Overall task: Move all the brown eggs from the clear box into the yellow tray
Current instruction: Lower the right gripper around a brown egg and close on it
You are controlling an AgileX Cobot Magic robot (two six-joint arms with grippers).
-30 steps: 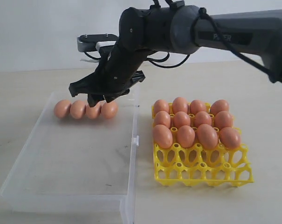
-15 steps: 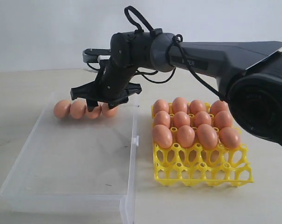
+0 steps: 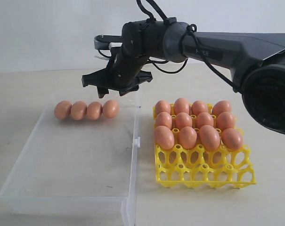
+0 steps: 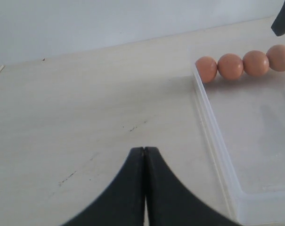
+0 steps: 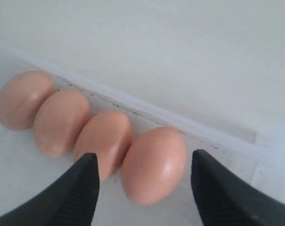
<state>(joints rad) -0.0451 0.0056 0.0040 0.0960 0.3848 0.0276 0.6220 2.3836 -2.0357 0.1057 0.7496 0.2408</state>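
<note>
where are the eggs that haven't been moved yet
In the exterior view, four brown eggs lie in a row along the far wall of the clear box, left of the yellow tray, under the right gripper.

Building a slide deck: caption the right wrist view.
Open right tool poised above four smooth brown eggs lined along a wall of the clear plastic box.

The pale beige surface (image 3: 24, 84) carries two things: the clear box (image 3: 62, 201) on the exterior view's left and the yellow tray (image 3: 206, 178) just beside it, apart. Faint dark marks (image 4: 135, 126), perhaps scuffs, cross the surface.
</note>
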